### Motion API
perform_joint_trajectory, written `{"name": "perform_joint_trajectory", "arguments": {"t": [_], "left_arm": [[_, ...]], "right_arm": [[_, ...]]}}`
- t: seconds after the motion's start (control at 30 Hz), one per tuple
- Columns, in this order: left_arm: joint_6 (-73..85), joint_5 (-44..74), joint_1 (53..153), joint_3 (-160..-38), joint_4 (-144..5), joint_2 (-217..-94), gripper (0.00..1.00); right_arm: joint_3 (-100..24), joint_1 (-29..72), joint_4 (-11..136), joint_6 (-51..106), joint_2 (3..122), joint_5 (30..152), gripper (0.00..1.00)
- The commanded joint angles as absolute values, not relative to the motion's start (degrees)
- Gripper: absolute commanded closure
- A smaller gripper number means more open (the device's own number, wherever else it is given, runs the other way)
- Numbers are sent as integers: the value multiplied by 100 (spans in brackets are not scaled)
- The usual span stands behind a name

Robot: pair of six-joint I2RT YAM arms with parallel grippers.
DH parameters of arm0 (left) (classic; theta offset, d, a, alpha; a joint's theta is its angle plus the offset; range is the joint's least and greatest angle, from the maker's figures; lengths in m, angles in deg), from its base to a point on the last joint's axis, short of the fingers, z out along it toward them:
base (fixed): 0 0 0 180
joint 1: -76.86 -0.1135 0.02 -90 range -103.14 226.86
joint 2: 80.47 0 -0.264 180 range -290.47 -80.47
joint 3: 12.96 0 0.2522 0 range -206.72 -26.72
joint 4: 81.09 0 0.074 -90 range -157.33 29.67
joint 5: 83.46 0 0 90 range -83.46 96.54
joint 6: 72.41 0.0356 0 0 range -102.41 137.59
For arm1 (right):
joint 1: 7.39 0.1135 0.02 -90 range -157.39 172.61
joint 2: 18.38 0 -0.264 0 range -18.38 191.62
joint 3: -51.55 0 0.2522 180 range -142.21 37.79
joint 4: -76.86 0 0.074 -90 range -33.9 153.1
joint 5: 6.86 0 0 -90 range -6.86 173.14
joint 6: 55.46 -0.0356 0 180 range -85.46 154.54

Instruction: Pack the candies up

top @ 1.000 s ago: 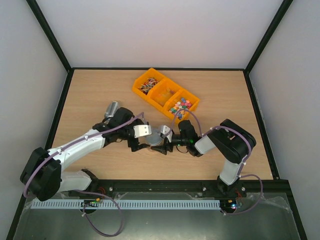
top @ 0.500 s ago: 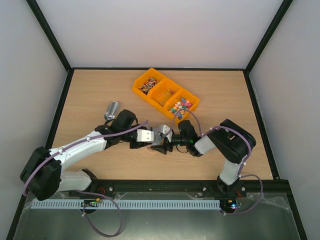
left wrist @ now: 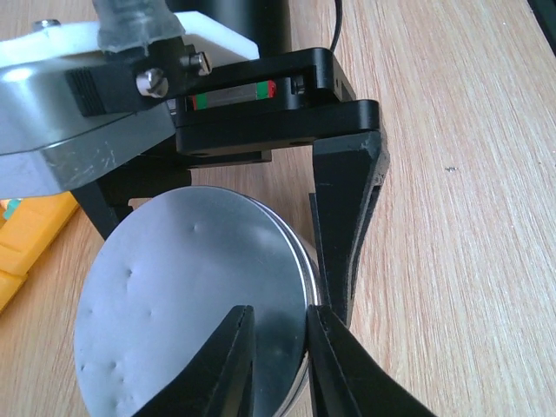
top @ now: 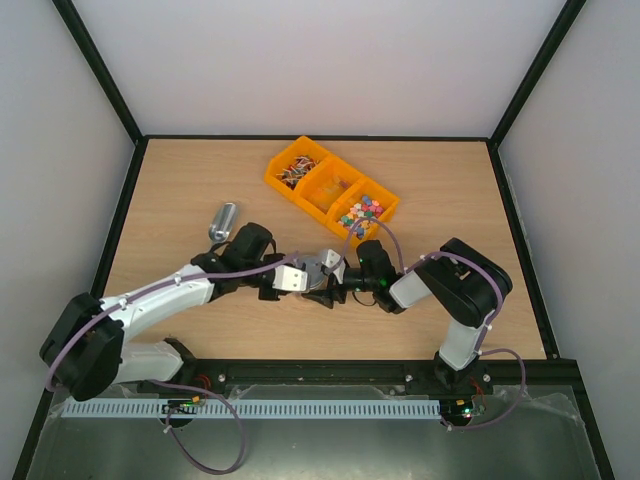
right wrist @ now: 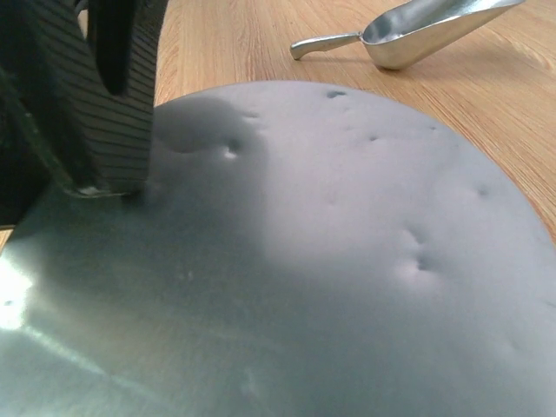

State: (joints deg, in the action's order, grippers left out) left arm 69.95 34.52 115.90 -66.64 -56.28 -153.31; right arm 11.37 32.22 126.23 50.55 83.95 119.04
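one dented grey disc (right wrist: 330, 261) in right gripper (top: 323, 280)

Dented grey disc (left wrist: 191, 295) at centre of a wooden table (top: 450, 200); silver scoop (top: 223, 219) left, orange tray (top: 305, 205) behind.

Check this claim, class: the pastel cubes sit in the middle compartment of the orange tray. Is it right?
No. The pastel cubes sit in the right-end compartment of the orange tray, not the middle one; the top external view shows it.
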Motion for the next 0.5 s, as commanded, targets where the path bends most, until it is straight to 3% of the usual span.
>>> {"name": "perform_joint_trajectory", "arguments": {"t": [0.0, 0.47], "left_arm": [[7089, 2988, 11597, -6322, -5996, -15189, 83], [7130, 2385, 11185, -5981, -6375, -14981, 87]], "right_arm": [[1278, 3328, 12675, 5462, 8436, 12169, 43], [1347, 3346, 12664, 5661, 8393, 12365, 51]]}}
